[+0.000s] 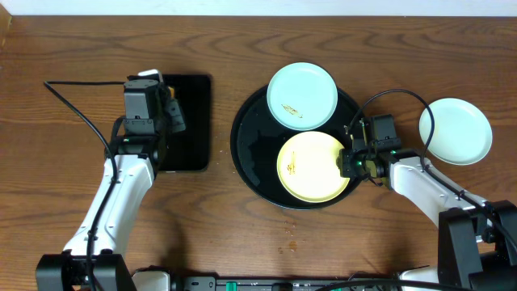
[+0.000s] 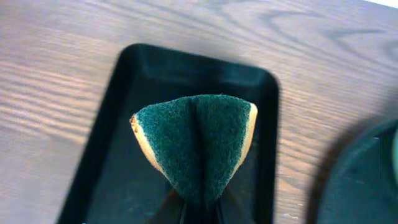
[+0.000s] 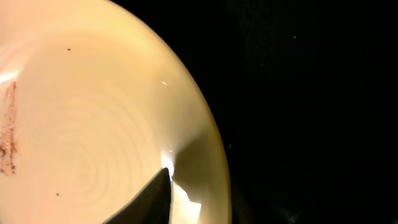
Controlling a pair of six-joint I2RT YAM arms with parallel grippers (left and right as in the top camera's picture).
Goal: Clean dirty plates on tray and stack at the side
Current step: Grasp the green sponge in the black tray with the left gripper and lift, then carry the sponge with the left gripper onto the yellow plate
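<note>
The yellow plate [image 1: 313,166] lies in the lower right part of the round black tray [image 1: 252,153], with a thin brown smear [image 3: 9,134] on its left side. Just above it, against the tray's upper rim, sits a mint plate [image 1: 301,95] that also carries an orange-brown smear [image 1: 292,107]. A second mint plate [image 1: 455,131] rests on the bare wooden tabletop [image 1: 81,48] well to the right of the tray, and looks clean. The right gripper [image 1: 353,162] is at the yellow plate's right edge. The wrist view shows one dark finger [image 3: 149,196] lying on the inner rim, but the other finger is hidden, so whether the claw is clamped there cannot be told. To the left of the round tray, the left gripper [image 2: 198,205] hangs over the small rectangular black tray [image 2: 124,81], its fingers pinched together on a sponge [image 2: 196,140] folded with its green scouring face outward.
</note>
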